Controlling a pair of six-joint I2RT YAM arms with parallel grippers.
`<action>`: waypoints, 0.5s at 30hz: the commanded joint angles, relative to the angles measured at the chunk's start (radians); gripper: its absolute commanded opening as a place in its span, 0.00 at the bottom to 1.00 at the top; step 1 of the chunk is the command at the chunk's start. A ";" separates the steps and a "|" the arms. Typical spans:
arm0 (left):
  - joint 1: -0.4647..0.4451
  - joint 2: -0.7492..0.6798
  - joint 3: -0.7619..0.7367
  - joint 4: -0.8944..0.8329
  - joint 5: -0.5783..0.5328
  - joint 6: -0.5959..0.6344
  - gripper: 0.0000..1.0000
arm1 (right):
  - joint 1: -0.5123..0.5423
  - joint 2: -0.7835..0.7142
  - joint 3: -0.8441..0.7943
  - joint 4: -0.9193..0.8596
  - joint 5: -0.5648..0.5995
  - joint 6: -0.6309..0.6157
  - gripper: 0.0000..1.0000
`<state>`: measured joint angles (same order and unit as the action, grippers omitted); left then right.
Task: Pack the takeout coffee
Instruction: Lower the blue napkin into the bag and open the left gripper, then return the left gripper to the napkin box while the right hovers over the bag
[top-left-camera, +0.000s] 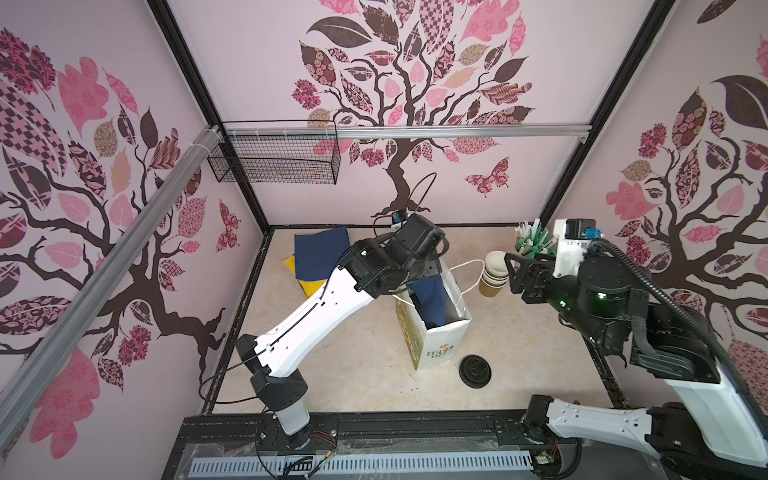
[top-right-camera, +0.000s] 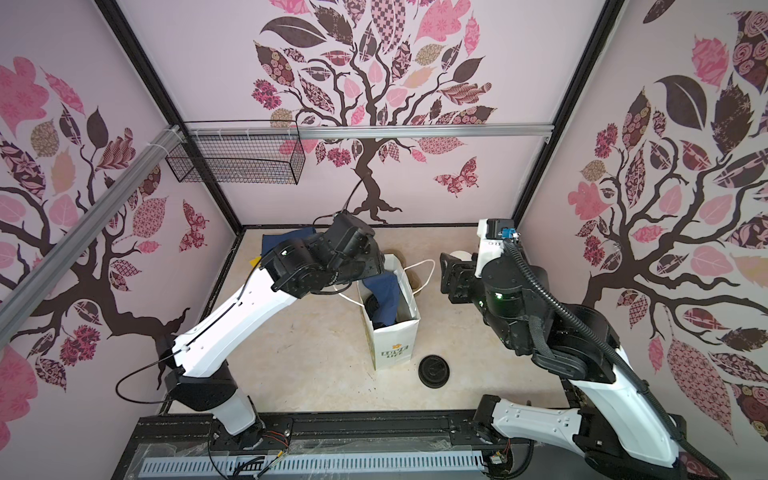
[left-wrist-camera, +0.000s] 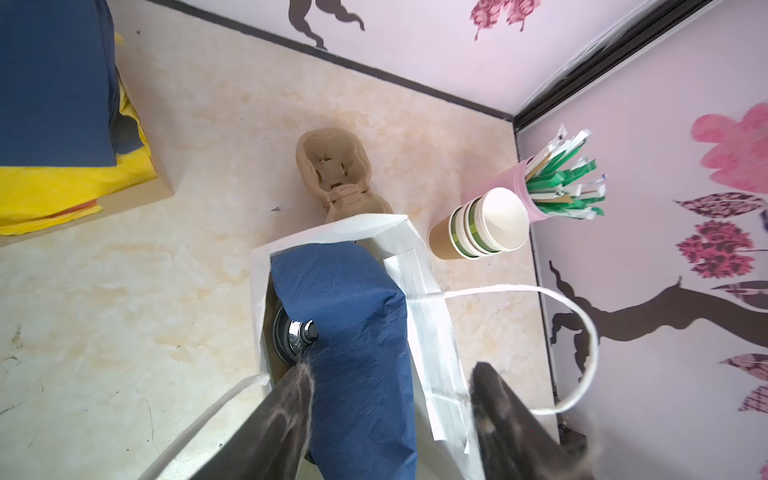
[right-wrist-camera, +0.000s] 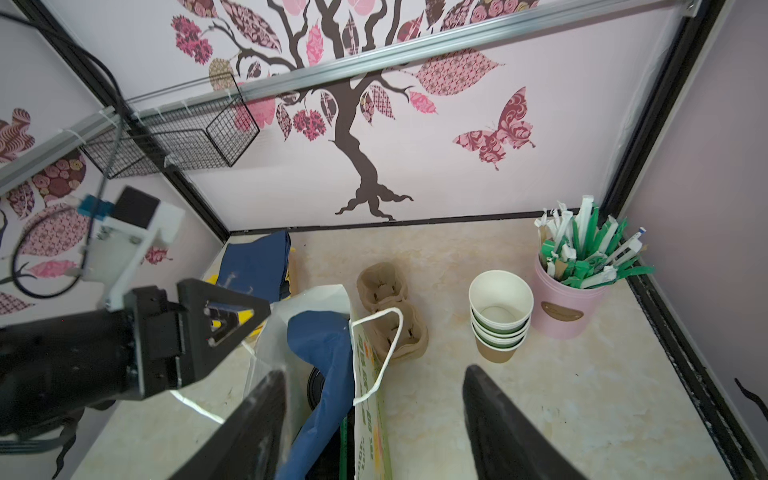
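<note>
Left claw released above bag — takeout coffee below, inside.

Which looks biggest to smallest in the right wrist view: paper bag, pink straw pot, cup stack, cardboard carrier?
paper bag, though nearest the camera
pink straw pot
cup stack and cardboard carrier look alike

We count one white paper bag. It holds one blue napkin and one black-lidded cup (the napkin hides the rest of the inside). On the table are one loose black lid, one two-well pulp carrier, one stack of nested cups, four as best we can tell, one pink holder and one napkin pile. One wire basket hangs on the wall.
</note>
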<state>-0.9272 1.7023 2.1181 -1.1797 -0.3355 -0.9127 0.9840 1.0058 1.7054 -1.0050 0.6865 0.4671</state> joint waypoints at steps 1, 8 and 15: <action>0.036 -0.054 -0.028 0.026 0.012 0.049 0.64 | -0.001 0.044 -0.012 -0.059 -0.099 0.031 0.70; 0.280 -0.350 -0.254 0.112 0.083 0.186 0.63 | -0.001 0.156 -0.020 -0.069 -0.278 0.049 0.69; 0.848 -0.492 -0.670 0.110 0.346 0.303 0.62 | -0.001 0.220 0.001 0.013 -0.316 0.039 0.69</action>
<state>-0.1997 1.1843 1.5879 -1.0645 -0.1284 -0.6994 0.9840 1.2175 1.6764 -1.0279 0.3958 0.5022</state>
